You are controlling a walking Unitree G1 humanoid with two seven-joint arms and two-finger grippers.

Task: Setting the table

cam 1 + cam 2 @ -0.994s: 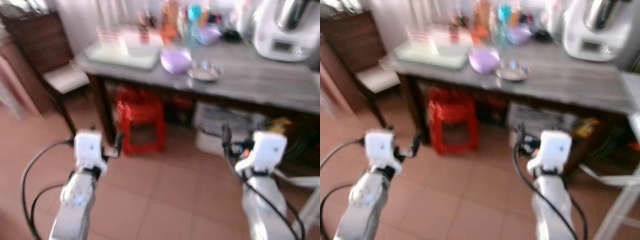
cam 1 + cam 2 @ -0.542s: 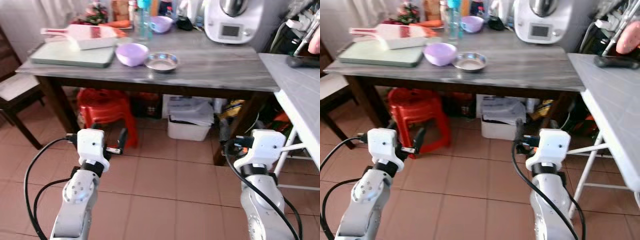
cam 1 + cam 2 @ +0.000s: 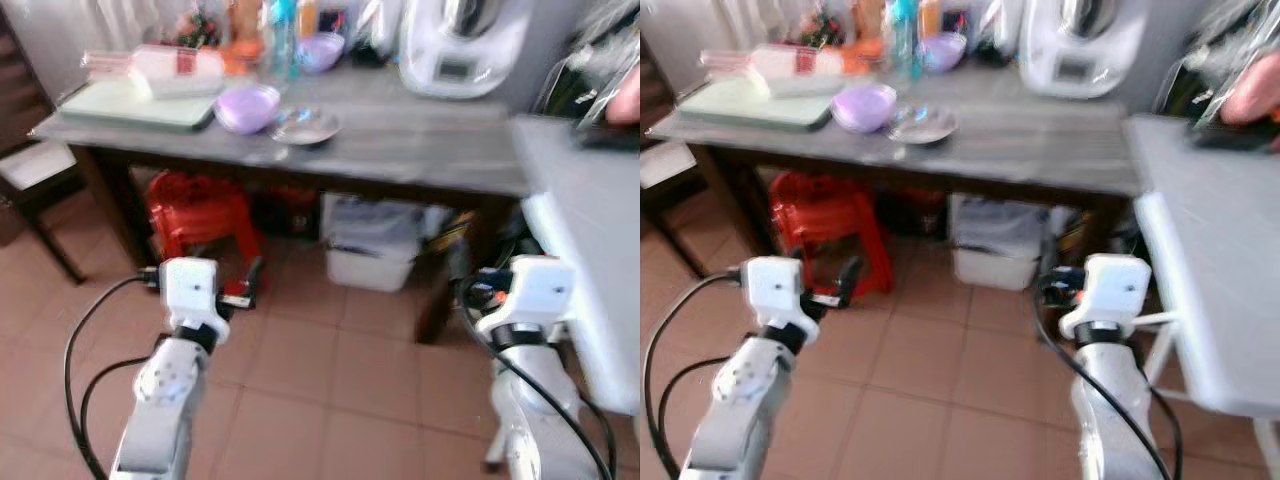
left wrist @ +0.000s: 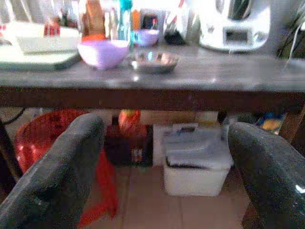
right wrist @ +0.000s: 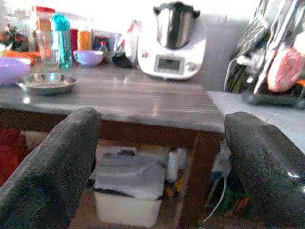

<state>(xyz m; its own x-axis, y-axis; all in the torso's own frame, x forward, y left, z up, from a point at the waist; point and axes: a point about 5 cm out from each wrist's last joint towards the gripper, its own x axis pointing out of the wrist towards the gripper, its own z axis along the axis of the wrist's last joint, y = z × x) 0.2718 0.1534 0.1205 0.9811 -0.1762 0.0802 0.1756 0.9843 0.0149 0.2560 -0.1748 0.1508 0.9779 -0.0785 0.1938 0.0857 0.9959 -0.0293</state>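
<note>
A: What could go wrong for us from here?

B: In our judgement, mostly collisions. We stand on a tiled floor facing a long dark table, with a pale side table close on our right. Its edge sits just beside our right arm, so a turn or a raised elbow could knock it. A pink object stands in a dark-based rack at its far end — another thing to keep clear of. The head views are blurred, so reaching now would risk misjudging the table's front edge.

A: And smaller hazards?

B: A white appliance stands at the back, with bottles crowded beside it. A sweeping reach could topple those. Under the table sit a red stool and a white bin, which our feet could catch if we step in.

A: Where are the dishes relative to our jaws?

B: The purple bowl and the steel dish sit side by side towards the table's left end, near its front edge. Both are well ahead of our grippers, which hang above tabletop height. Left gripper — jaws wide, holding nothing, with the bowl and dish seen between the fingers but far off. Right gripper is likewise spread wide and empty, aimed more at the appliance, the dish off to one side.
</note>
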